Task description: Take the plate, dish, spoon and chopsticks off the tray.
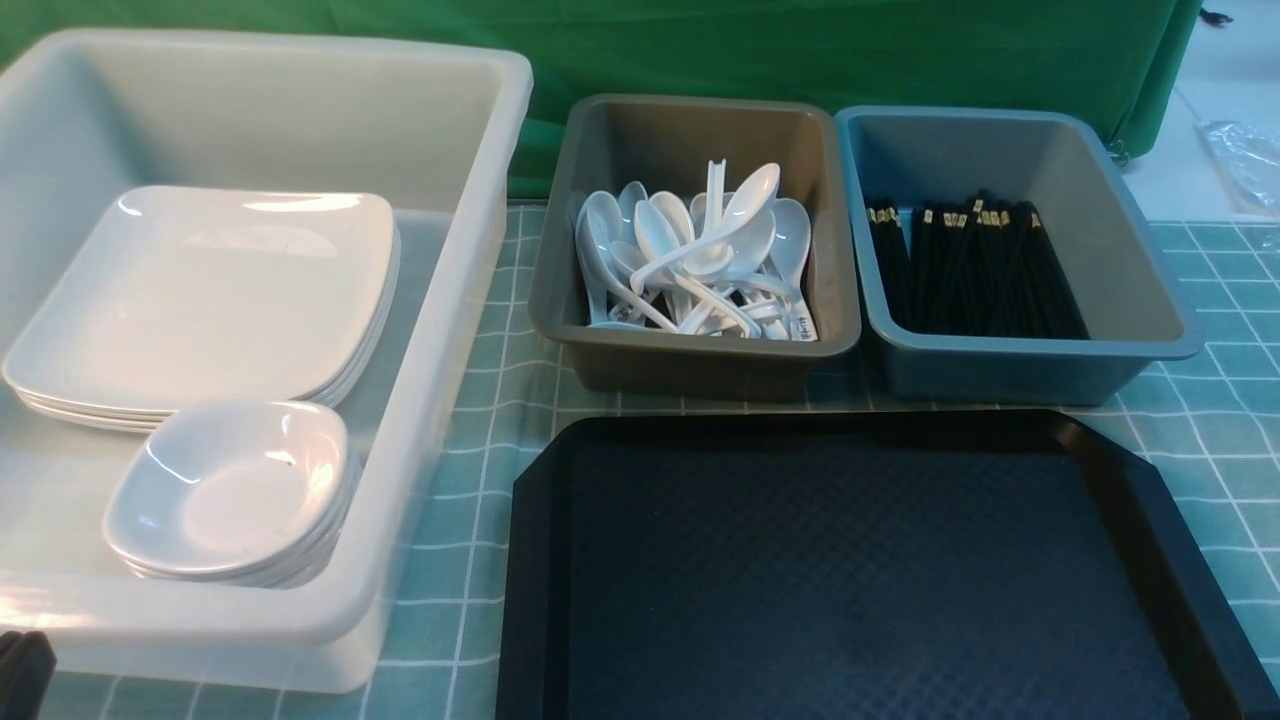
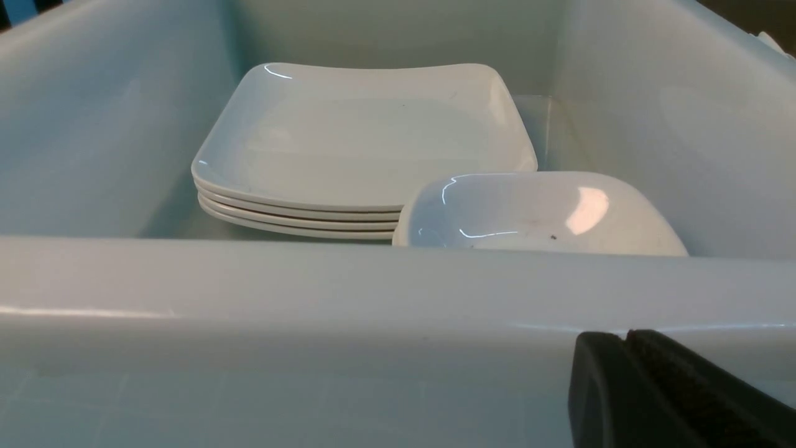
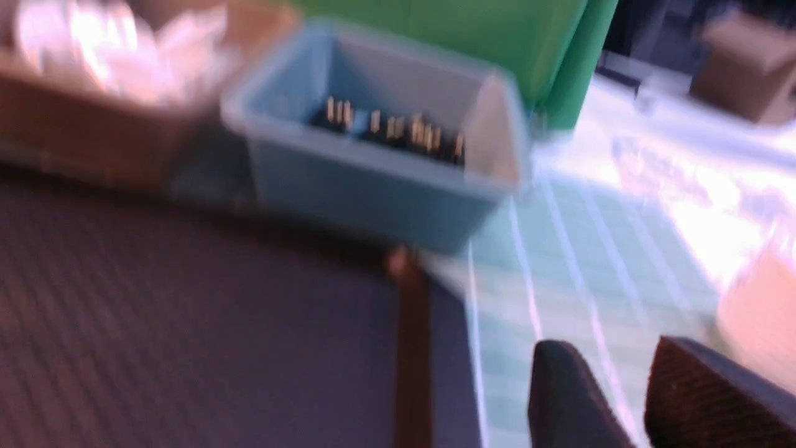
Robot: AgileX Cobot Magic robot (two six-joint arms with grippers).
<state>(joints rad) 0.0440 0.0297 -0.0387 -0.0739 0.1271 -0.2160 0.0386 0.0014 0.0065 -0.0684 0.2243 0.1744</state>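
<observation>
The black tray [image 1: 860,560] lies bare at the front; nothing rests on it. Large white plates [image 1: 210,290] are stacked in the white tub, with small deep dishes [image 1: 235,485] stacked in front of them. White spoons [image 1: 700,260] fill the grey-brown bin. Black chopsticks [image 1: 975,265] lie in the blue-grey bin. My left gripper [image 2: 625,339] is shut and empty, just outside the tub's near wall; it shows at the front view's lower left corner [image 1: 22,672]. My right gripper [image 3: 612,345] is open and empty over the cloth beside the tray's right corner [image 3: 186,323].
The white tub [image 1: 440,330] stands at the left, its tall near wall [image 2: 311,280] close to my left gripper. The grey-brown bin [image 1: 560,300] and blue-grey bin [image 1: 1150,300] stand behind the tray on a green checked cloth [image 1: 470,420]. The right wrist view is blurred.
</observation>
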